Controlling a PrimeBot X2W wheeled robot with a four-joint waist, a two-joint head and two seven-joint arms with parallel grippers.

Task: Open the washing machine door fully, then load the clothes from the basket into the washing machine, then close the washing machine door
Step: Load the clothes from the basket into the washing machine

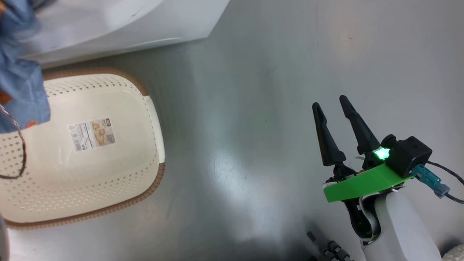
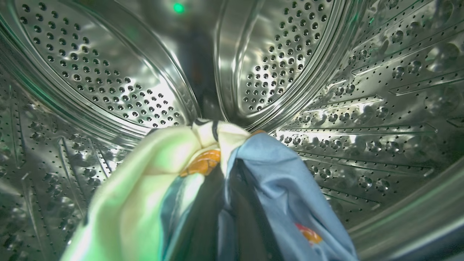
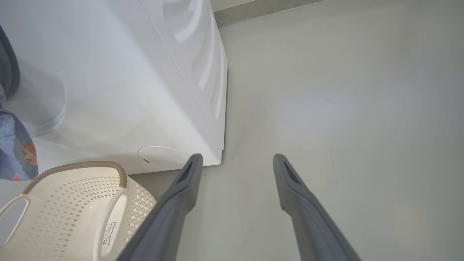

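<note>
In the head view, your basket sits just in front of the washing machine. The right gripper hangs well apart from the machine, its fingers spread around nothing.

In the left wrist view, the clothes are inside the machine's drum, bunched in the left gripper's closed fingers.

In the right wrist view, a blue fold hangs at the machine's front, above the basket.

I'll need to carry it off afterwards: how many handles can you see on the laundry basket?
2, both in the right wrist view: one handle at the left edge, the other midway along the basket, beside its label sticker.
</note>
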